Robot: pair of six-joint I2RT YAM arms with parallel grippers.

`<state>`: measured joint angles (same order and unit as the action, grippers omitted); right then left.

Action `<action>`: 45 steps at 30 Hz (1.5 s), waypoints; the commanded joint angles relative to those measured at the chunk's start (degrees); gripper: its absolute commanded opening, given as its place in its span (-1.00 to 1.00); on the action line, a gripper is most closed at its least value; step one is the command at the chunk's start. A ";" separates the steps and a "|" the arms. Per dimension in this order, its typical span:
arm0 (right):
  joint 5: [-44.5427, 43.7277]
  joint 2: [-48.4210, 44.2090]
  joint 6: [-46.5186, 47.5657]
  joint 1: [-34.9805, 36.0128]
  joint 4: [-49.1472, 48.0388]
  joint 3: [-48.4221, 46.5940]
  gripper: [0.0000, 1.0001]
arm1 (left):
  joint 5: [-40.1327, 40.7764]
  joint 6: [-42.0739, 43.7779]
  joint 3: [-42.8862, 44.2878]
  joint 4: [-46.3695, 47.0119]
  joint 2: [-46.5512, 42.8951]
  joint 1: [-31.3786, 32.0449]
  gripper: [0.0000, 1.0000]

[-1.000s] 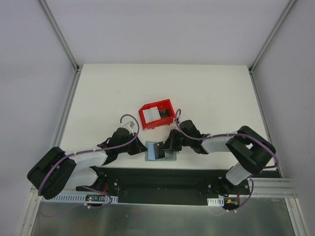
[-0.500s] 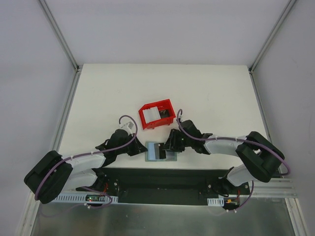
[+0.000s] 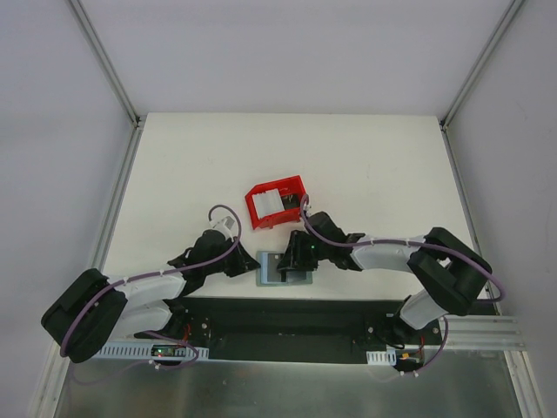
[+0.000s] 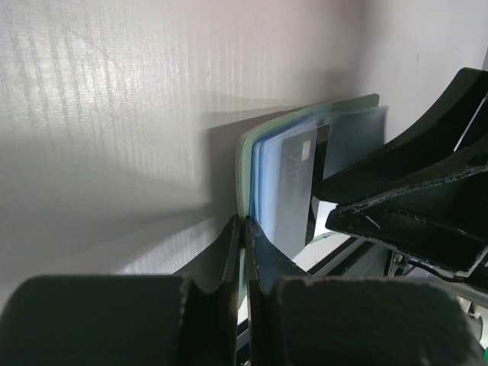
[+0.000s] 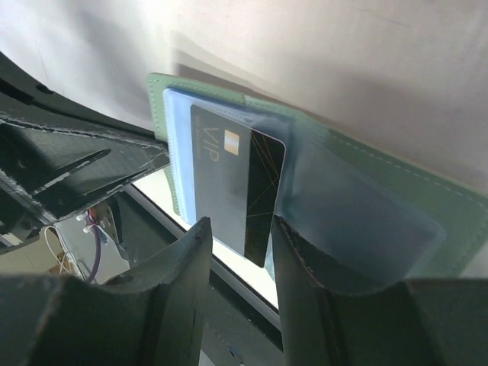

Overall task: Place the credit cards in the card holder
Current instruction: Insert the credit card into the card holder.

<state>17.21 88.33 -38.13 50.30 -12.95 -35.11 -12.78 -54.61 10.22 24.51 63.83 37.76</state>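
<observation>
As card holder (image 5: 358, 221) lies open | dark card (image 5: 240, 191) inside

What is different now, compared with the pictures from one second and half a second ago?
The right gripper opened and let go of the dark card, which now rests on the open card holder. The left gripper stays shut on the card holder's edge; the red bin has not moved.

Card holder (image 3: 268, 270) lies open at the table's (image 3: 365, 174) near edge, between the arms. Left gripper (image 4: 244, 229) on its left edge, right gripper (image 5: 240, 225) over its middle. Cards (image 5: 238, 183) stacked on its left half. Bin (image 3: 277, 202) just behind.
</observation>
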 commanded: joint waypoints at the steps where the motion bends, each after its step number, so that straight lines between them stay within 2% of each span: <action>1: 1.42 1.57 -1.15 1.73 0.65 -3.99 -0.22 | 2.23 -1.81 -1.16 0.80 -1.78 -0.32 -1.00; 14: 3.88 5.45 1.13 2.61 -0.41 -8.13 -0.27 | 2.58 -1.82 -1.25 1.94 -2.04 0.74 -1.00; 17: 0.64 3.69 3.14 2.43 3.53 -7.95 -0.24 | 3.02 -1.99 -1.78 1.51 -3.18 0.74 -1.00; 23: -11.57 -2.37 9.99 3.04 19.00 -11.11 -0.08 | 4.34 -1.82 -1.78 -2.01 -8.36 0.74 -1.00; 31: -20.63 -2.12 12.90 9.28 26.39 -18.49 0.06 | 4.60 -1.64 -1.17 -4.47 -11.71 0.74 -1.00; 45: -20.55 7.73 14.84 12.98 28.07 -26.85 0.11 | 4.69 -1.82 -1.17 -4.21 -11.71 0.74 -1.00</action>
<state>-2.11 94.76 -24.75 62.72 12.86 -58.54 -8.73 -56.23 8.62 20.05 52.80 38.26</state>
